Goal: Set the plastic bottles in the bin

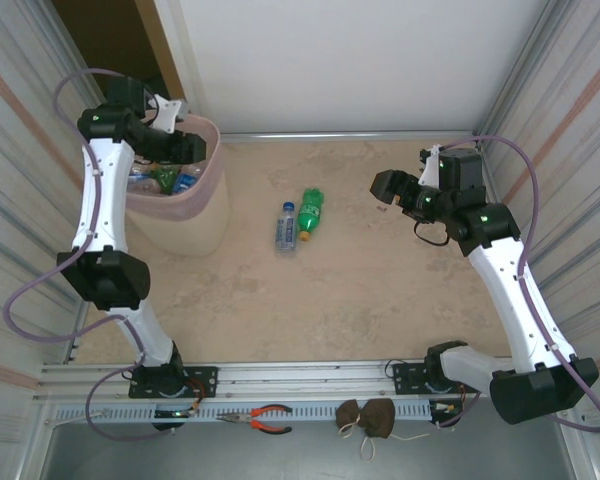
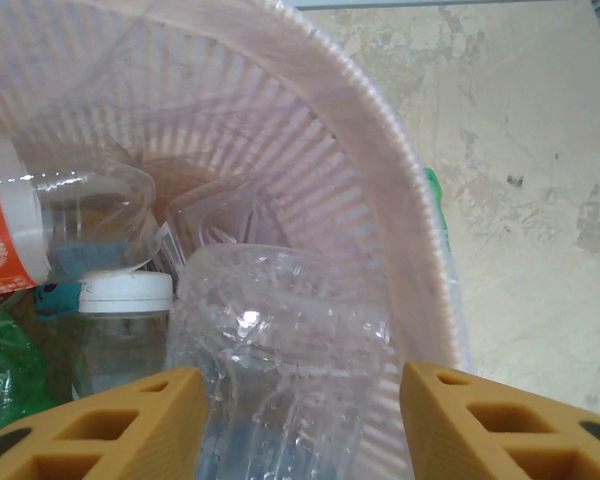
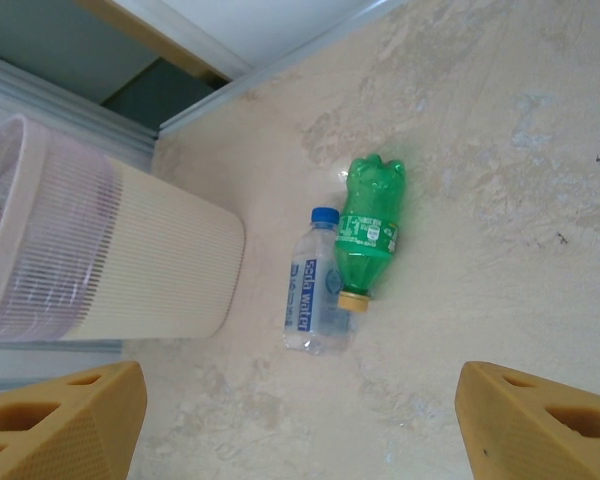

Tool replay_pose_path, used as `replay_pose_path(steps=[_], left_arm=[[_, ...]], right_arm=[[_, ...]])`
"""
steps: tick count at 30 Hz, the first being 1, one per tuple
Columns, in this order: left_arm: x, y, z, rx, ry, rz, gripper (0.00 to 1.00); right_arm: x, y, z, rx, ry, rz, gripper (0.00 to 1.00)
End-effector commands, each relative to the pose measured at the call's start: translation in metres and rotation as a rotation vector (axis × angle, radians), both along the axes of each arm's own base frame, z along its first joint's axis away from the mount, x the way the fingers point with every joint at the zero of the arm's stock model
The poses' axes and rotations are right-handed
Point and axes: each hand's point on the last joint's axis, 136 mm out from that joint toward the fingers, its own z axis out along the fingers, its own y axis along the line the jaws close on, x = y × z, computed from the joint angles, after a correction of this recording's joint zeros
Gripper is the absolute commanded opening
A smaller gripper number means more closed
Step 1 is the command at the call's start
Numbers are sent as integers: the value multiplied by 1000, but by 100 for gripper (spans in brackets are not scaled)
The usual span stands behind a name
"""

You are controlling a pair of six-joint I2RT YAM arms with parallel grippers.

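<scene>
Left end effector (image 2: 302,385) hung over the pink bin (image 1: 202,215), fingers parted around a clear bottle (image 2: 280,340); whether they gripped it could not be told. Other bottles (image 2: 80,220) lay inside the bin. Right end effector (image 3: 300,385) stood wide open and empty above the bench (image 1: 380,290), where a blue-capped water bottle (image 3: 310,295) and a green bottle (image 3: 368,235) lay touching.

Between the left gripper's (image 2: 302,385) matt plastic fingers (image 2: 420,420) shows a glossy, crinkled clear plastic bottle (image 2: 280,320), ahead the bin's (image 2: 380,170) ribbed translucent plastic and the matt, mottled stone-like table (image 2: 540,200).
</scene>
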Motion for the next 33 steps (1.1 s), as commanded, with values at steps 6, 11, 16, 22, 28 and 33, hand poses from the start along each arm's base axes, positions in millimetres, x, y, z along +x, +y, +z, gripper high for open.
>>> replay_pose_path(steps=[6,11,16,22,28,33], left_arm=[[6,-6,-35,-31,90,-5,38],[13,-3,-45,-27,105,3,36],[13,-3,-27,-30,68,15,43],[3,1,34,-21,-91,50,56],[-13,-1,63,-37,-157,51,58],[-22,-9,72,-45,-168,30,58]], right_arm=[[-6,3,18,17,-42,14,80],[-9,1,19,12,-47,9,80],[-10,-1,19,9,-47,4,80],[-11,-2,19,6,-49,1,80],[-11,-1,19,10,-47,2,80],[-10,0,20,13,-49,4,80]])
